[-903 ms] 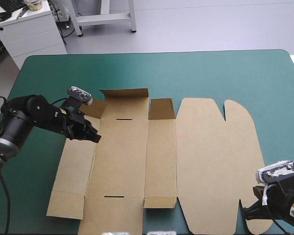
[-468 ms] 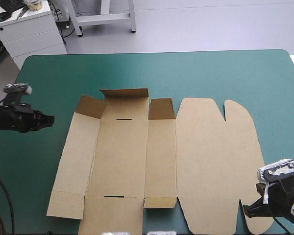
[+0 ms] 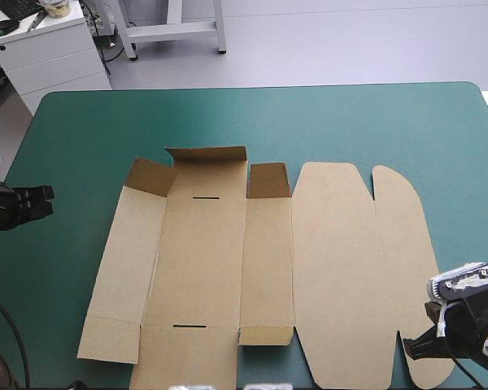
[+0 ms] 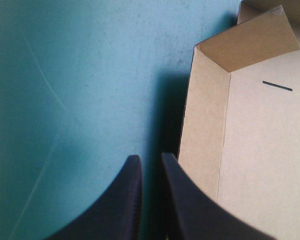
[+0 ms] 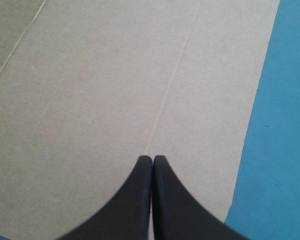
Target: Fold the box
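Note:
The brown box (image 3: 228, 260) lies opened out across the middle of the table. Its far-left corner flap (image 3: 150, 176), far flap (image 3: 206, 154) and a small flap (image 3: 268, 180) stand raised, and the rounded lid (image 3: 358, 268) lies flat on the right. My left gripper (image 3: 45, 197) hovers over bare cover at the table's left edge, well clear of the box. In the left wrist view its fingers (image 4: 149, 157) are shut but for a thin gap, with nothing held, and the box's left wall (image 4: 205, 115) is ahead and to one side. My right gripper (image 3: 411, 345) is at the lid's near-right corner, and its fingers (image 5: 152, 157) are shut over the board (image 5: 115, 75).
Bare teal-green cover (image 3: 309, 122) runs along the far side of the table and between my left gripper and the box. The box's middle near flap reaches the table's near edge. A strip of cover (image 5: 275, 150) shows beside the lid's edge at my right gripper.
My left gripper has pulled away from the box's far-left corner flap, moving left to the table's left edge. The flap stays raised. The right gripper has hardly moved.

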